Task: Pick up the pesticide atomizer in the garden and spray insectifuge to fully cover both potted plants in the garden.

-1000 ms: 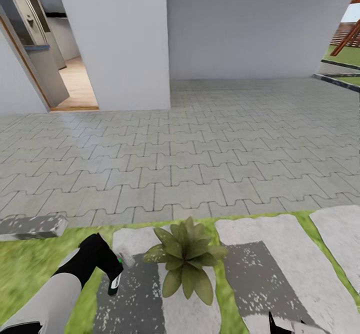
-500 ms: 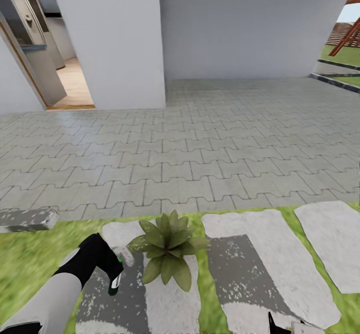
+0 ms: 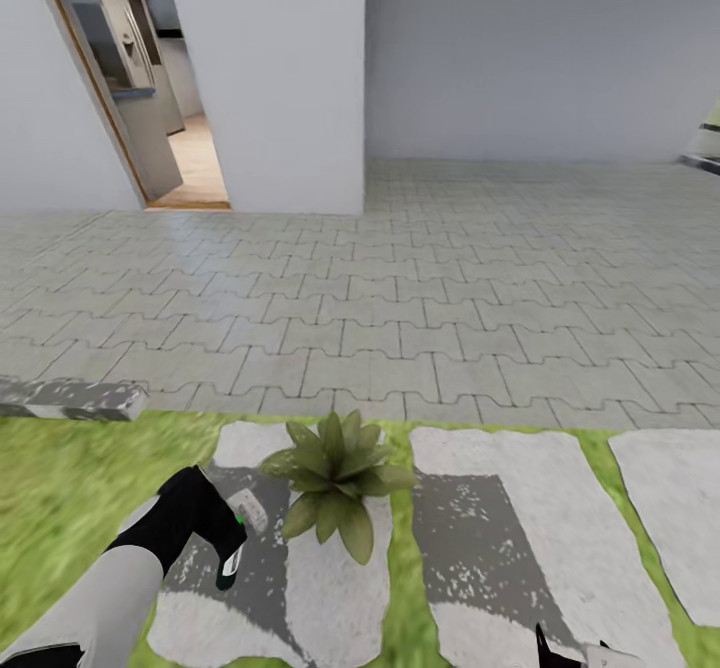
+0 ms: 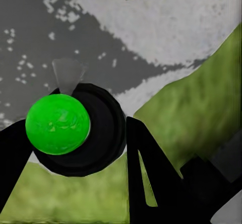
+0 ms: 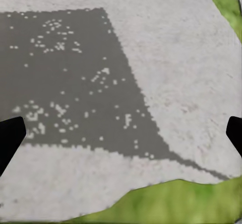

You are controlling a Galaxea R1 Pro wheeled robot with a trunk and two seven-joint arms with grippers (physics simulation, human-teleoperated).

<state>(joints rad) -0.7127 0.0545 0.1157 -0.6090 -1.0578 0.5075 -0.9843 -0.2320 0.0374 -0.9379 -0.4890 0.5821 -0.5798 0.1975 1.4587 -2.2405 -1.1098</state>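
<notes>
One potted plant (image 3: 335,473), a low rosette of pointed green leaves, sits on a grey stepping stone (image 3: 300,588) at the lawn's edge; its pot is hidden under the leaves. My left gripper (image 3: 232,540) hangs just left of it, shut on the pesticide atomizer (image 3: 248,511), whose white body and green mark show above the fingers. In the left wrist view the atomizer (image 4: 58,124) appears end-on as a green cap on a black disc between my black fingers (image 4: 151,173). My right gripper (image 5: 121,138) is open over a stepping stone; its tips (image 3: 570,650) peek in at the head view's lower edge.
Grey interlocking paving (image 3: 400,298) stretches ahead to a white house wall (image 3: 500,48) with an open doorway (image 3: 170,128) at the left. A stone kerb block (image 3: 70,398) lies at the lawn's left edge. More stepping stones (image 3: 500,538) lie to the right in the grass (image 3: 60,488).
The whole view has swung, so the doorway sits further right and the far fence is gone from sight. The plant now appears a little farther off and nearer my left gripper. Both grippers keep their states.
</notes>
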